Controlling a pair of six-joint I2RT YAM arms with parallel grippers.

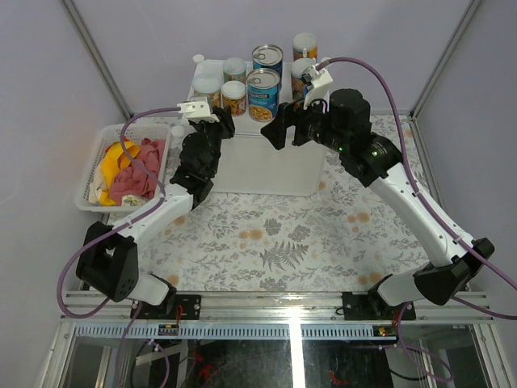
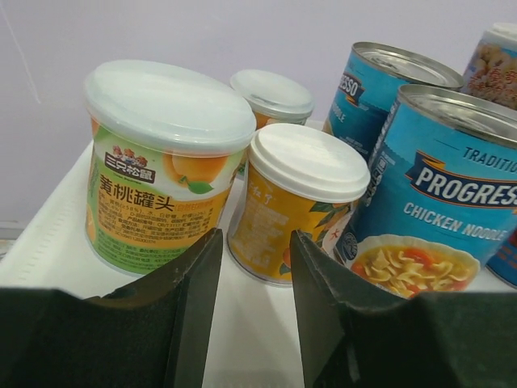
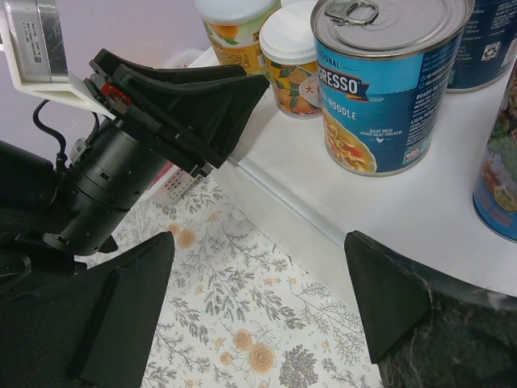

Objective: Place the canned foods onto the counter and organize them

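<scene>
Evidently both arms bent toward the near edge of the white desk (image 1: 266, 166), where the canned foods (image 1: 262, 93) stood. Left fingers (image 2: 190, 307) were partly open, holding nothing; right fingers (image 3: 121, 323) gaped wide, empty. The right wrist view cut off several cans (image 3: 501, 178). Labels blurred from above read clearly in the left wrist view.

light: bright, even, from above | shadows: soft, faint | glare: mild on steel can (image 3: 388, 81) lid | focus: sharp
</scene>
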